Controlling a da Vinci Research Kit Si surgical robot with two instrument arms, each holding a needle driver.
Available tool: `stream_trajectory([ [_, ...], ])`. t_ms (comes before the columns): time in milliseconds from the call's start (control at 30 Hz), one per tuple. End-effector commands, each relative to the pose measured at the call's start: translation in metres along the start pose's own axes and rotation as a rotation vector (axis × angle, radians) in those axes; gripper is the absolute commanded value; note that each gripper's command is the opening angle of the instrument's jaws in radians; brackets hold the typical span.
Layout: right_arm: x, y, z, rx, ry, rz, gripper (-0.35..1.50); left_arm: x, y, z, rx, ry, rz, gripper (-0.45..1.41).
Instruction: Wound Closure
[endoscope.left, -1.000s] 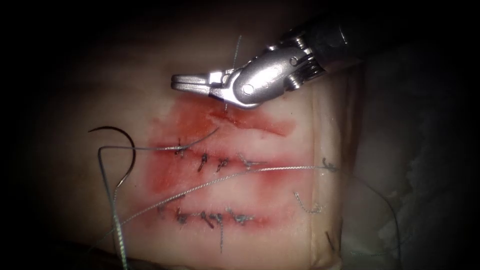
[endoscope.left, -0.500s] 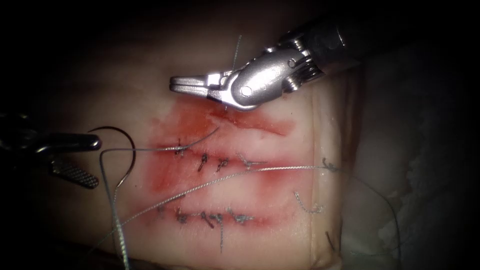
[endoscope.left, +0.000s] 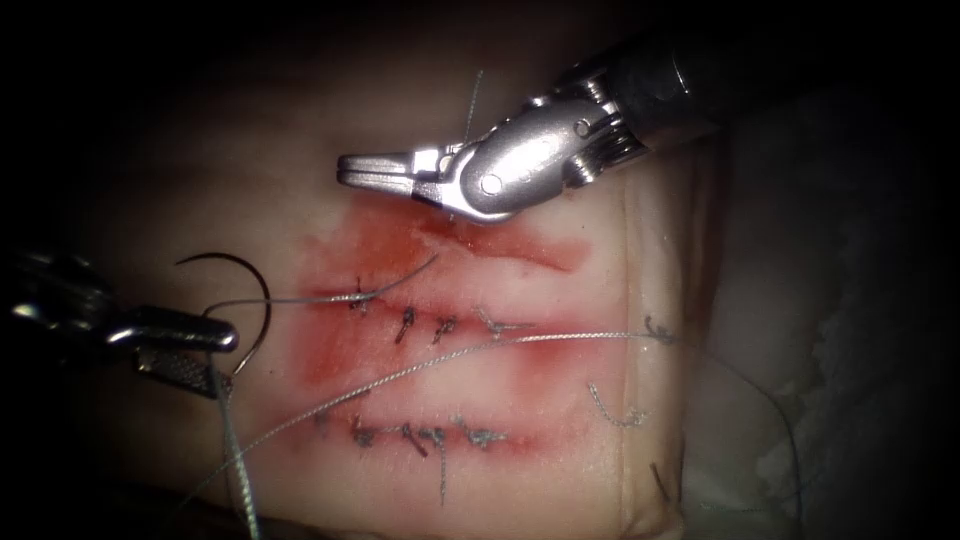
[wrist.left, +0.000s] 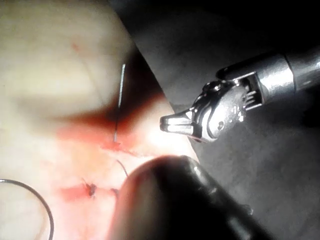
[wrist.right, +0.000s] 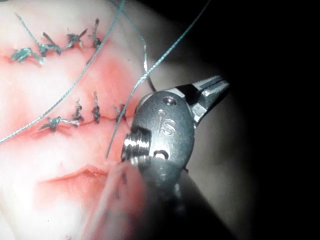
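Left hand (endoscope.left: 195, 352) shaft lost in dark at edge; thread (endoscope.left: 236, 470) cut off by bottom edge.

Red fluid (endoscope.left: 450, 240) (pale tissue (endoscope.left: 560, 380))

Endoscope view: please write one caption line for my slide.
Left tool, jaws open, beside the free needle and thread; right tool, jaws shut, empty above the tissue.

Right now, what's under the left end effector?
Under the open left end effector lie the thread and bare tissue, left of the cuts. The needle lies free beside it. What the shaft covers is hidden.
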Motion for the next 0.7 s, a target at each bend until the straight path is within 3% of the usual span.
stream_trajectory([
  [33, 0.0002, 0.0000, 0.0009, 0.002, -0.004, -0.002, -0.10, -0.0005, -0.0004, 0.0006, -0.001, 0.002, 0.004, 0.27],
  [67, 0.0002, 0.0000, 0.0009, 0.002, -0.004, -0.002, -0.10, -0.0003, -0.0004, 0.0006, -0.005, 0.006, 0.006, 0.02],
  [133, 0.0002, 0.0000, 0.0009, 0.001, -0.004, -0.002, -0.10, 0.0000, -0.0005, 0.0005, -0.024, 0.009, 0.008, -0.08],
  [200, 0.0002, 0.0000, 0.0009, 0.001, -0.004, 0.004, -0.10, 0.0001, -0.0007, 0.0004, -0.041, 0.007, 0.013, -0.35],
  [267, 0.0002, 0.0000, 0.0009, 0.002, -0.004, 0.004, -0.10, 0.0002, -0.0009, 0.0002, -0.050, 0.012, 0.048, -0.45],
  [333, 0.0002, 0.0000, 0.0010, 0.002, -0.004, 0.004, -0.10, -0.0002, -0.0012, 0.0001, -0.074, 0.025, 0.195, -0.45],
  [433, 0.0002, 0.0000, 0.0009, 0.002, -0.004, 0.004, -0.01, -0.0012, -0.0016, 0.0002, -0.129, 0.064, 0.517, -0.45],
  [533, 0.0004, 0.0000, 0.0009, 0.005, -0.001, 0.003, -0.03, -0.0027, -0.0018, 0.0004, -0.270, 0.140, 0.838, -0.45],
  [567, 0.0006, -0.0002, 0.0009, 0.033, 0.021, 0.014, -0.08, -0.0038, -0.0019, 0.0005, -0.423, 0.220, 1.008, -0.45],
  [700, 0.0022, 0.0001, 0.0006, 0.102, 0.073, 0.049, -0.20, -0.0056, -0.0020, 0.0007, -0.675, 0.326, 1.258, -0.45],
])
